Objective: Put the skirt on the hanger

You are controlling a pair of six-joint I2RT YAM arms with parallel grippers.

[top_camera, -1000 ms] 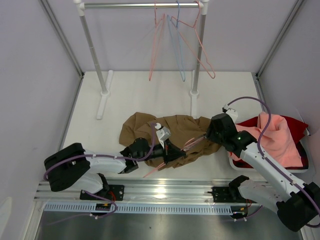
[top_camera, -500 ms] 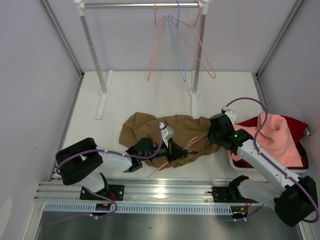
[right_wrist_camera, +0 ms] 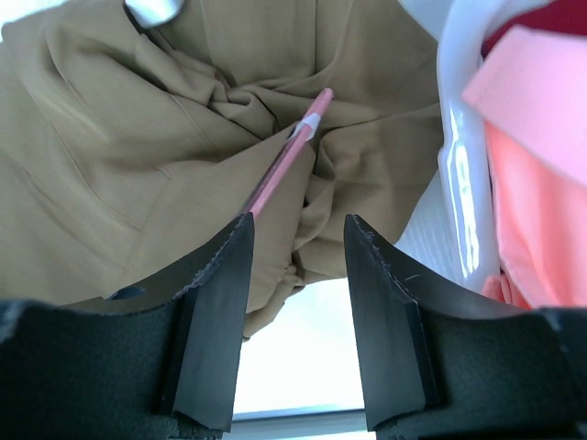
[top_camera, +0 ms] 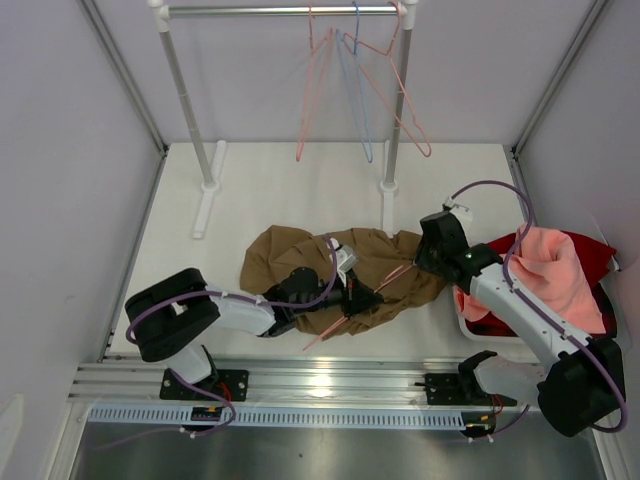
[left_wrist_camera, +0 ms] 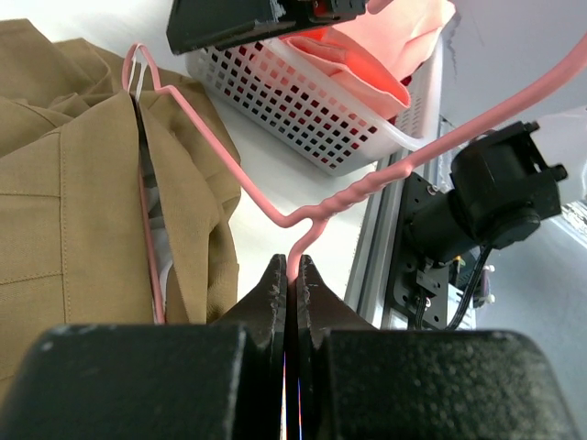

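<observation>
The tan skirt (top_camera: 290, 255) lies crumpled on the white table, also in the left wrist view (left_wrist_camera: 64, 183) and the right wrist view (right_wrist_camera: 138, 156). A pink wire hanger (top_camera: 385, 280) rests across its right part, one arm tucked under the cloth. My left gripper (top_camera: 367, 298) is shut on the hanger (left_wrist_camera: 339, 197) at the wire below its twisted neck, jaws (left_wrist_camera: 293, 266) pressed together. Over the skirt's right edge hovers my right gripper (top_camera: 420, 268), open (right_wrist_camera: 293, 229), with nothing between its fingers. One tip of the hanger (right_wrist_camera: 284, 165) pokes out of the folds just beyond them.
A white basket (top_camera: 468, 318) at the right holds a salmon-pink cloth (top_camera: 550, 275) and a dark red cloth (top_camera: 592, 250). At the back stands a clothes rail (top_camera: 280, 10) with several pink hangers (top_camera: 405, 110) and a blue one (top_camera: 358, 120); its posts (top_camera: 392, 150) stand behind the skirt.
My left gripper has slid to the right over the skirt, carrying the hanger. The right gripper has drawn back a little toward the skirt's right edge, and its jaws have narrowed.
</observation>
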